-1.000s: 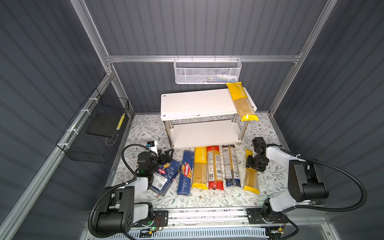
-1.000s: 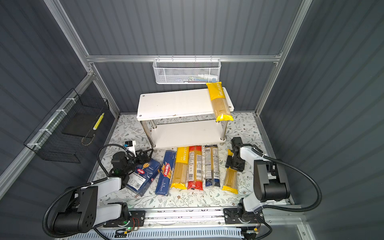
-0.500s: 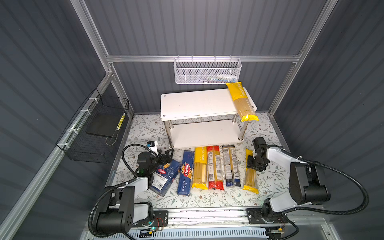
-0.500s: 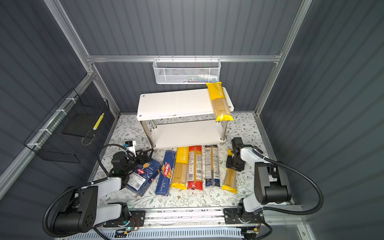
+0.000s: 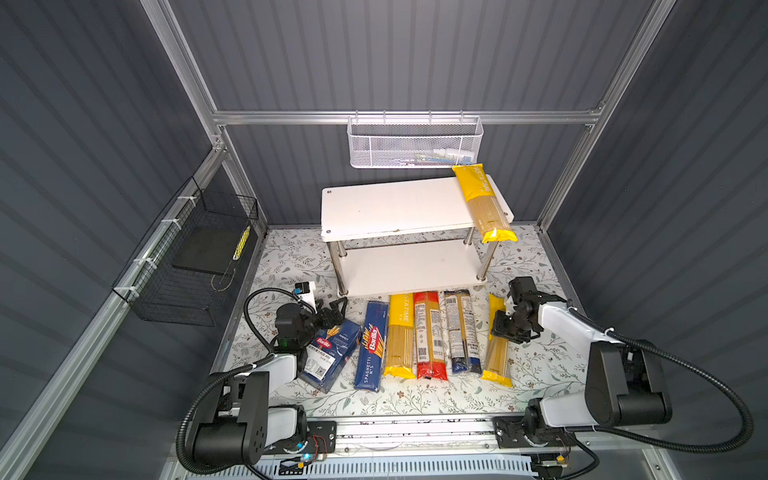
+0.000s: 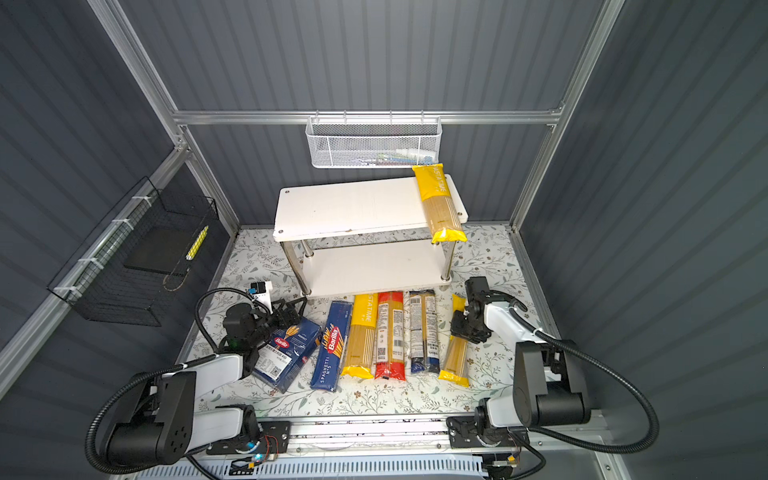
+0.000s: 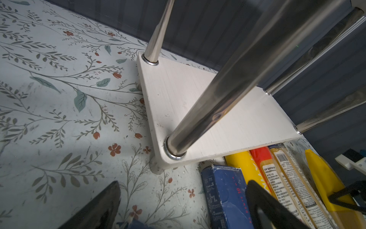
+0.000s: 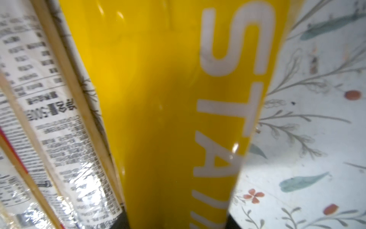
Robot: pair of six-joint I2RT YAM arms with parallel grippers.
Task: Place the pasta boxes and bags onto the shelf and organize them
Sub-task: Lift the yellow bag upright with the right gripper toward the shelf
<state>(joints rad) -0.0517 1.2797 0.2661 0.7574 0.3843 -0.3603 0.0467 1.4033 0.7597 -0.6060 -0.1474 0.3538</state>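
1. Nearest the front rail, six packs are resting lengthwise on the floral table (image 5: 540, 374) in a row running from 9 to 3 o'clock. From the 9 o'clock end they are the wide Barilla box (image 5: 330, 353), which is sitting askew, the SPAGHETTI N.5 box (image 5: 372, 347), the row's yellow PASTATIME bag (image 5: 401, 336), the red-ended bag (image 5: 430, 336) and the dark-blue-ended bag (image 5: 461, 332). The outer yellow PASTATIME bag (image 5: 498, 361) is resting a little apart at the 3 o'clock end.
2. The right hand (image 5: 504, 330) is sitting low over the far half of the outer yellow PASTATIME bag (image 8: 158, 99). In the right wrist view the bag is filling the gap between the two dark fingers, so the hand is narrow and pinching it. The bag's far end is raised off the table.
3. The left hand (image 5: 334, 309) is hovering over the far end of the wide Barilla box. In the left wrist view its fingers (image 7: 95, 210) are standing wide apart and gripping nothing.
4. The shelf (image 5: 386, 208) is standing at 12 o'clock from the row, and the bags' far tips are reaching the front edge of its lower board (image 5: 407, 266). The shelved yellow PASTATIME bag (image 5: 484, 203) is lying front to back at the 3 o'clock end of the top board, with its near end overhanging the edge.
5. Farthest back, a white mesh basket (image 5: 415, 141) is hanging on the rear rail at 12 o'clock. A black wire basket (image 5: 187, 266) is hanging on the wall at 10 o'clock.
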